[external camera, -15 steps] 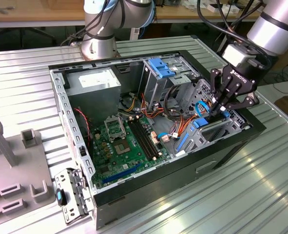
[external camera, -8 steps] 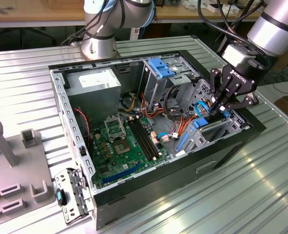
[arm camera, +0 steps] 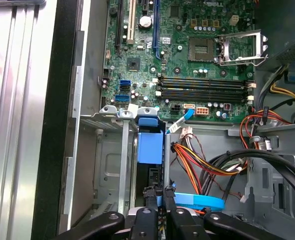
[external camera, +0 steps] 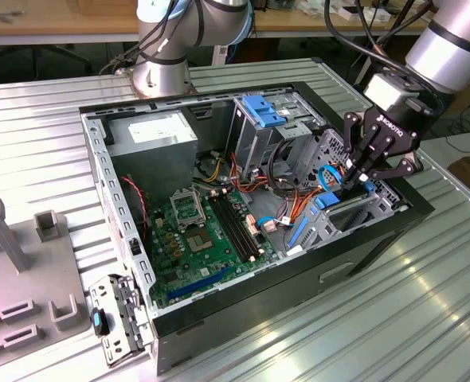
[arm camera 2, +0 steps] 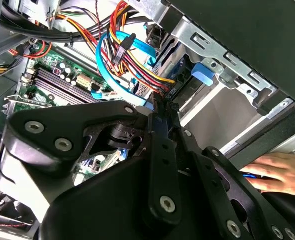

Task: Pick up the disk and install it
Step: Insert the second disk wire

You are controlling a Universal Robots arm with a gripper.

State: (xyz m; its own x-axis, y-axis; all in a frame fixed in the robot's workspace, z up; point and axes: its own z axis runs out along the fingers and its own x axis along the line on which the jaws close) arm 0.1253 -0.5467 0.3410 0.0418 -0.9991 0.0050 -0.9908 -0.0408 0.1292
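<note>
Worktop (external camera: pixel 426 302), ribbed metal, is carrying an open PC case (external camera: pixel 243 310) lying on its side w/ the side panel off; motherboard (external camera: pixel 195 231) is showing on the case floor, PSU box (external camera: pixel 151 134) sitting toward the exterior view's left rear, and a fixed drive cage (external camera: pixel 263 119) w/ blue plastic top standing at the rear centre. Arm is reaching down from the exterior view's upper right, putting the gripper (external camera: pixel 353 177) inside the case at the front drive bay (external camera: pixel 354 211), amid the orange/red/blue cable bundle (arm camera 2: pixel 130 55). The disk (arm camera: pixel 150 145) is sitting in that bay: in the first wrist view its blue rail is lying betw. the bay's metal walls, directly ahead of the jaws; in the exterior view, blue plastic is showing just below the fingertips. Jaws are looking narrow, tips drawn close together at or against the rear edge of the disk (arm camera 2: pixel 162 100), near its cable end; cannot tell if they are pinching it or only pressing on it. A person's hand (arm camera 2: pixel 275 172) is resting outside the case wall in the second wrist view. Judgement: pick-up appears done, disk appears mostly in its slot; whether it is fully seated cannot be told, since the bay's depth is hidden.
</note>
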